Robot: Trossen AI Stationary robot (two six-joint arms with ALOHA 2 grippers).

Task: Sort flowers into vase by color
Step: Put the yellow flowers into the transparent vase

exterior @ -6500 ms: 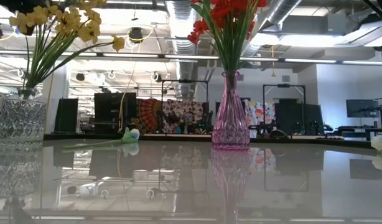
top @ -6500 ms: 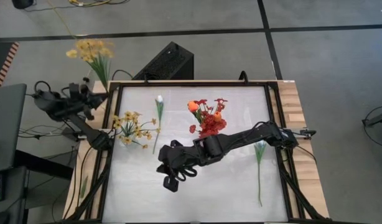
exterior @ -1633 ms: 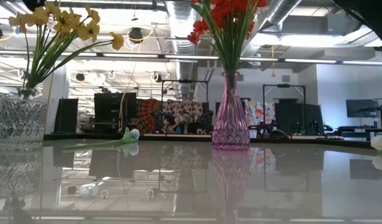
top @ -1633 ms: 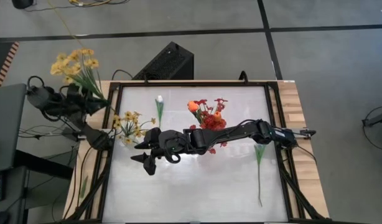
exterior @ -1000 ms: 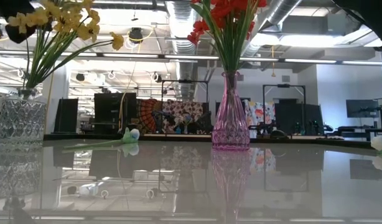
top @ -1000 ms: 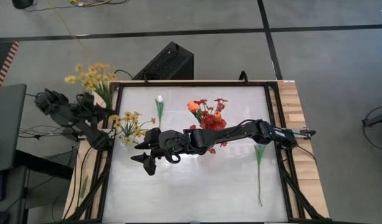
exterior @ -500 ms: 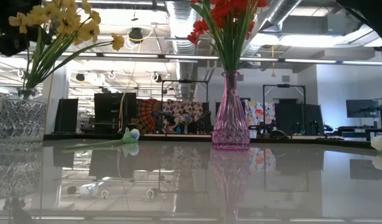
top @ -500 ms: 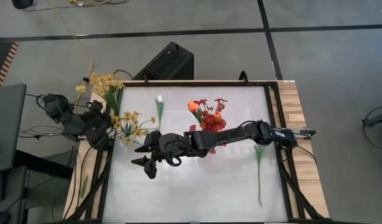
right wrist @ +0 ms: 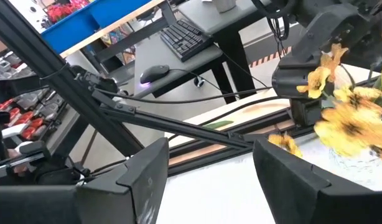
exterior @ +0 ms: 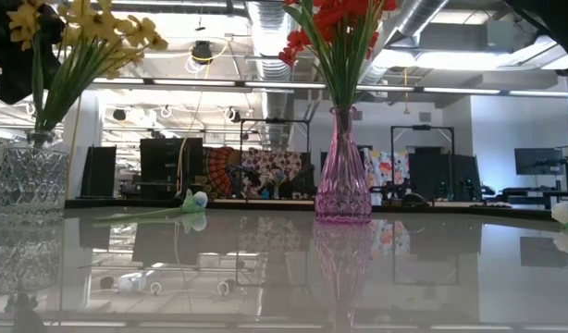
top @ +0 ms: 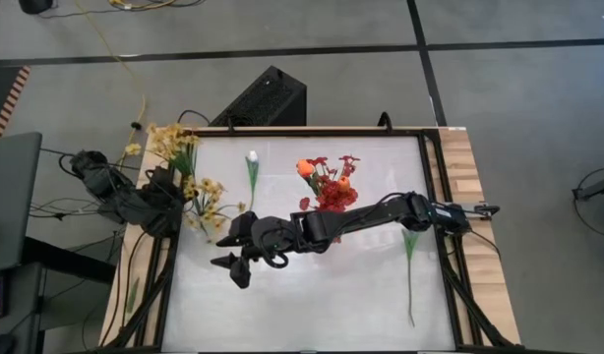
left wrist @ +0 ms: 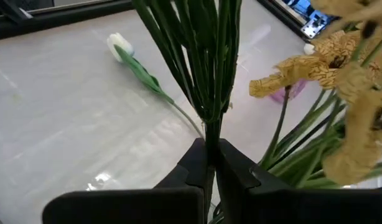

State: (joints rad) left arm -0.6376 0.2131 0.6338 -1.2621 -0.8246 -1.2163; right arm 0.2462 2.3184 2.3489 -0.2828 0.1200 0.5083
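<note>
My left gripper [top: 172,189] is at the table's left edge, shut on a yellow blossom spray [top: 170,144] whose heads point toward the far edge. Beside it, more yellow flowers [top: 210,197] stand in a clear glass vase [exterior: 30,180]. Red blossom sprays [top: 332,194] and orange tulip buds [top: 305,168] stand in the pink vase [exterior: 342,171] at the centre. One white tulip [top: 251,167] lies flat at the far left. Another white tulip [top: 410,264] lies at the right. My right gripper [top: 228,272] hovers open over the middle left, with nothing between its fingers. My left gripper pinches the bundle of green stems [left wrist: 211,127] of the yellow spray between its two fingers [left wrist: 194,165]. From the fingertips the stems fan out forward. The spray is lifted clear of the table, close to the flowers in the clear vase.
A black frame [top: 302,131] rims the white table top. A black box [top: 263,98] sits on the floor behind the far edge. A desk with a keyboard [right wrist: 188,37] stands left of the table. Bare table surface [top: 322,305] spreads across the near half.
My left gripper has carried the yellow spray from beyond the far left corner toward the near and right, up to the clear vase, still shut on its stems. My right gripper has drifted a little toward the near edge, still open.
</note>
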